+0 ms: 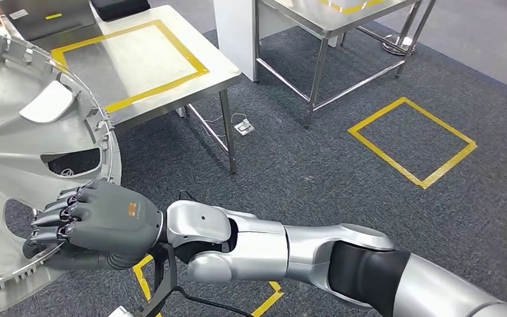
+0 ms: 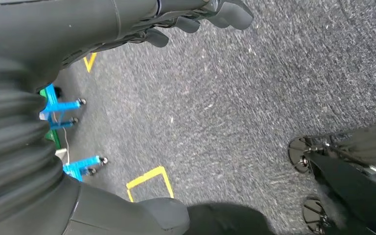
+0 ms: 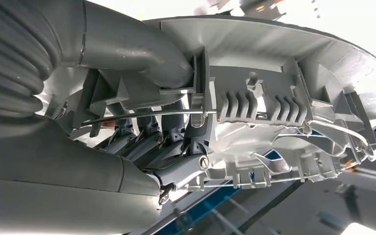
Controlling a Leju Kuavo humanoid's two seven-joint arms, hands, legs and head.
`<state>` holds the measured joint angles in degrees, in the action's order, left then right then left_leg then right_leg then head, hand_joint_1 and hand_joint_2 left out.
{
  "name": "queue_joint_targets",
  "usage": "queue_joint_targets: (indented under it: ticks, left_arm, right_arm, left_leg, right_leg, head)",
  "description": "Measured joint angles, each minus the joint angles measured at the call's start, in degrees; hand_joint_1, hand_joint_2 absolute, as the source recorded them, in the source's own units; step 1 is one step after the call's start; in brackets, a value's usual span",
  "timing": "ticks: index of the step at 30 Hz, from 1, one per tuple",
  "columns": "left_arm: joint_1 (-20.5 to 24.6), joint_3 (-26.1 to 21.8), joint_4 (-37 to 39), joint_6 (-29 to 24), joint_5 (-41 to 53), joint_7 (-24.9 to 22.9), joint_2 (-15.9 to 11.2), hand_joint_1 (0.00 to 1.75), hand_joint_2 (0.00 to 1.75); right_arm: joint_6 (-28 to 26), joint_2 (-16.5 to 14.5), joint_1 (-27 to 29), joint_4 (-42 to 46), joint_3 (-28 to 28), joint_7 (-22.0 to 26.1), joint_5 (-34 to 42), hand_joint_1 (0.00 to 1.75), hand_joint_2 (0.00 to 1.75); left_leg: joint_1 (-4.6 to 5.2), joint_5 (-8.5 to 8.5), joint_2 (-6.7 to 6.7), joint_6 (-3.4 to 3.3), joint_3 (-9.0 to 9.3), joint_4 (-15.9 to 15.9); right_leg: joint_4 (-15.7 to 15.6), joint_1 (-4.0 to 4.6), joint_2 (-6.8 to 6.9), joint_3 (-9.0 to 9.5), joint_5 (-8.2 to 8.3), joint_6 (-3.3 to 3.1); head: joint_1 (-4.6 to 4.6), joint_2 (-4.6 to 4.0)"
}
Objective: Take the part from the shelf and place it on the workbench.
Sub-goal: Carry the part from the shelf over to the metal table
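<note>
The part is a large silver-grey wheel cover with cut-outs and a ribbed rim, at the left of the head view. My right hand grips its lower rim, dark fingers curled over the edge and the thumb beneath. In the right wrist view the fingers hook the part's clip-lined inner rim, with the thumb on the other side. The steel workbench, marked with a yellow tape rectangle, stands just beyond the part. My left hand hangs over the carpet, holding nothing.
A second steel table stands further back. A yellow tape square marks the dark carpet to the right. A cable box lies under the workbench. A blue frame on casters and a yellow tape corner are near my left side.
</note>
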<state>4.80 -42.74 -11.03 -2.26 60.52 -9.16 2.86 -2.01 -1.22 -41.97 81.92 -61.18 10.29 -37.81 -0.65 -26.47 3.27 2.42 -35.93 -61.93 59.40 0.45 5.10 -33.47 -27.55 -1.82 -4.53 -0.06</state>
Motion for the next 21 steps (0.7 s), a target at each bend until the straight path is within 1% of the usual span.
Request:
queue_joint_targets:
  ticks: [1, 2, 3, 4, 5, 6, 7, 8, 9, 10, 11, 12, 13, 14, 15, 16, 17, 19, 20, 21]
  left_arm:
    - [0.1, 0.0, 0.0, 0.0, 0.0, 0.0, 0.0, 0.0, 1.75]
    - [0.1, 0.0, 0.0, 0.0, 0.0, 0.0, 0.0, 0.0, 1.75]
    - [0.1, 0.0, 0.0, 0.0, 0.0, 0.0, 0.0, 0.0, 1.75]
    - [0.1, 0.0, 0.0, 0.0, -0.1, 0.0, 0.1, 0.0, 1.75]
    - [0.0, 0.0, 0.0, 0.0, -0.1, -0.1, 0.1, 0.0, 1.75]
    - [0.0, 0.0, 0.0, 0.0, -0.2, -0.1, 0.1, 0.0, 1.75]
    - [0.1, 0.0, 0.0, 0.0, -0.2, -0.2, 0.1, 0.0, 1.75]
    - [0.2, -0.1, 0.0, 0.0, -0.2, -0.2, 0.1, 0.0, 1.75]
    - [0.3, -0.1, 0.0, 0.0, -0.2, -0.2, 0.1, 0.0, 1.75]
    - [0.3, -0.1, 0.0, 0.0, -0.2, -0.2, 0.1, 0.0, 1.75]
    - [0.3, -0.1, 0.0, 0.0, -0.2, -0.2, 0.1, 0.0, 1.75]
    - [0.2, -0.1, 0.0, 0.0, -0.2, -0.2, 0.2, 0.0, 1.75]
    - [0.2, -0.1, 0.0, 0.0, -0.2, -0.2, 0.2, 0.0, 1.75]
    - [0.2, -0.1, 0.0, -0.1, -0.2, -0.2, 0.2, 0.0, 1.75]
    - [0.2, -0.1, 0.0, -0.1, -0.2, -0.2, 0.3, 0.0, 1.75]
    - [0.2, -0.1, 0.0, -0.2, -0.2, -0.2, 0.3, 0.0, 1.75]
    - [0.2, -0.2, 0.0, -0.2, -0.2, -0.1, 0.2, 0.0, 1.75]
    - [0.1, -0.4, 0.0, -0.2, -0.1, 0.0, 0.2, 0.0, 1.75]
    - [0.1, -0.5, 0.0, -0.2, -0.1, 0.0, 0.1, 0.0, 1.75]
    - [0.1, -0.5, 0.0, -0.2, 0.0, 0.0, 0.1, 0.0, 1.75]
  right_arm:
    - [0.0, 0.0, 0.0, 0.0, 0.0, 0.0, 0.0, 1.75, 1.75]
    - [0.0, 0.0, 0.0, 0.0, 0.0, 0.0, 0.0, 1.75, 1.75]
    - [0.0, 0.0, -0.1, 0.0, 0.0, 0.0, 0.0, 1.75, 1.75]
    - [0.0, -0.1, -0.1, 0.0, 0.0, 0.0, 0.0, 1.75, 1.75]
    - [-0.1, -0.1, -0.1, 0.0, 0.0, 0.0, 0.0, 1.75, 1.75]
    - [-0.1, -0.1, -0.1, 0.0, 0.0, 0.0, 0.0, 1.75, 1.75]
    - [-0.2, -0.1, 0.0, 0.0, 0.0, 0.0, 0.1, 1.75, 1.75]
    - [-0.3, -0.1, 0.1, -0.1, 0.0, 0.1, 0.2, 1.75, 1.75]
    - [-0.3, 0.0, 0.2, -0.3, 0.0, 0.2, 0.3, 1.75, 1.75]
    - [-0.4, 0.0, 0.3, -0.5, 0.0, 0.3, 0.5, 1.75, 1.75]
    - [-0.4, 0.0, 0.4, -0.7, 0.0, 0.4, 0.6, 1.75, 1.75]
    - [-0.4, 0.0, 0.5, -0.9, 0.1, 0.5, 0.7, 1.75, 1.75]
    - [-0.4, 0.0, 0.5, -1.0, 0.1, 0.6, 0.8, 1.75, 1.75]
    - [-0.4, 0.0, 0.4, -1.2, 0.1, 0.6, 0.8, 1.75, 1.75]
    - [-0.4, 0.0, 0.4, -1.3, 0.2, 0.7, 0.8, 1.75, 1.75]
    - [-0.4, 0.0, 0.4, -1.4, 0.3, 0.7, 0.8, 1.75, 1.75]
    - [-0.4, -0.1, 0.3, -1.6, 0.3, 0.7, 0.8, 1.75, 1.75]
    - [-0.5, -0.1, 0.3, -1.9, 0.3, 0.6, 0.9, 1.75, 1.75]
    - [-0.5, -0.2, 0.2, -2.1, 0.3, 0.5, 1.0, 1.75, 1.75]
    - [-0.6, -0.3, 0.2, -2.2, 0.3, 0.5, 1.0, 1.75, 1.75]
  left_leg:
    - [0.25, 0.28, 0.86, -0.46, 0.94, 1.8]
    - [0.44, 0.18, 1.08, -0.87, 1.13, 2.4]
    - [0.42, 0.38, 0.38, -1.21, 1.07, 2.4]
    - [0.3, 0.51, -0.14, -1.5, 1.0, 2.5]
    - [0.15, 0.66, -0.6, -1.82, 0.97, 2.6]
    - [0.01, 0.81, -1.0, -2.17, 0.94, 2.7]
    - [-0.12, 0.94, -1.38, -2.45, 0.9, 2.8]
    - [-0.14, 0.98, -1.77, -2.62, 0.82, 2.8]
    - [-0.14, 1.0, -2.14, -2.73, 0.76, 2.7]
    - [-0.15, 1.02, -2.55, -2.77, 0.72, 2.7]
    - [-0.18, 1.01, -2.91, -2.76, 0.71, 2.7]
    - [-0.23, 1.01, -3.25, -2.71, 0.71, 2.6]
    - [-0.31, 0.97, -3.57, -2.59, 0.72, 2.5]
    - [-0.38, 0.93, -3.86, -2.39, 0.69, 2.4]
    - [-0.35, 0.89, -4.12, -2.07, 0.58, 2.2]
    - [-0.3, 0.92, -4.3, -1.69, 0.46, 2.1]
    - [-0.19, 0.88, -4.43, -1.53, 0.34, 2.1]
    - [-0.07, 0.98, -4.48, -1.76, 0.28, 2.2]
    - [0.01, 0.95, -4.46, -1.99, 0.23, 2.2]
    - [0.09, 1.0, -4.42, -2.08, 0.27, 2.5]
  right_leg:
    - [0.1, 0.19, 0.5, 0.04, -0.11, 0.23]
    - [0.1, 0.34, 0.99, 0.06, -0.18, 0.46]
    - [0.1, 0.39, 1.46, 0.12, -0.23, 0.7]
    - [0.2, 0.32, 1.48, 0.15, -0.41, 1.06]
    - [0.8, 0.19, 0.64, -0.02, -0.91, 1.48]
    - [2.0, 0.04, -0.65, -0.5, -1.79, 1.89]
    - [4.8, -0.19, -2.34, -1.71, -3.36, 2.26]
    - [8.4, -0.33, -3.73, -3.4, -5.15, 2.47]
    - [12.1, -0.44, -4.37, -5.25, -6.71, 2.6]
    - [15.2, -0.55, -4.68, -6.85, -7.65, 2.7]
    - [16.1, -0.64, -4.73, -7.46, -7.32, 2.76]
    - [14.7, -0.76, -4.73, -6.97, -5.89, 2.78]
    - [11.4, -0.9, -4.74, -5.56, -3.77, 2.77]
    - [7.4, -1.05, -4.83, -3.79, -1.84, 2.74]
    - [3.9, -1.07, -4.98, -2.28, -0.5, 2.65]
    - [1.8, -1.07, -5.12, -1.39, 0.15, 2.49]
    - [0.8, -1.04, -5.24, -1.09, 0.26, 2.37]
    - [0.5, -1.0, -5.29, -1.13, 0.44, 2.17]
    - [0.4, -1.12, -5.27, -1.1, 0.54, 2.23]
    - [0.2, -1.28, -5.26, -1.02, 0.6, 2.27]
  head:
    - [-0.04, 0.0]
    - [-0.08, -0.01]
    - [-0.13, -0.01]
    - [-0.13, -0.01]
    - [-0.14, -0.01]
    - [-0.19, -0.01]
    - [-0.26, -0.01]
    - [-0.33, -0.01]
    - [-0.39, -0.01]
    - [-0.41, -0.01]
    - [-0.42, -0.01]
    - [-0.42, -0.01]
    - [-0.43, 0.0]
    - [-0.44, 0.0]
    - [-0.43, 0.0]
    - [-0.41, 0.01]
    - [-0.39, 0.0]
    - [-0.34, 0.0]
    - [-0.35, -0.01]
    - [-0.32, -0.01]
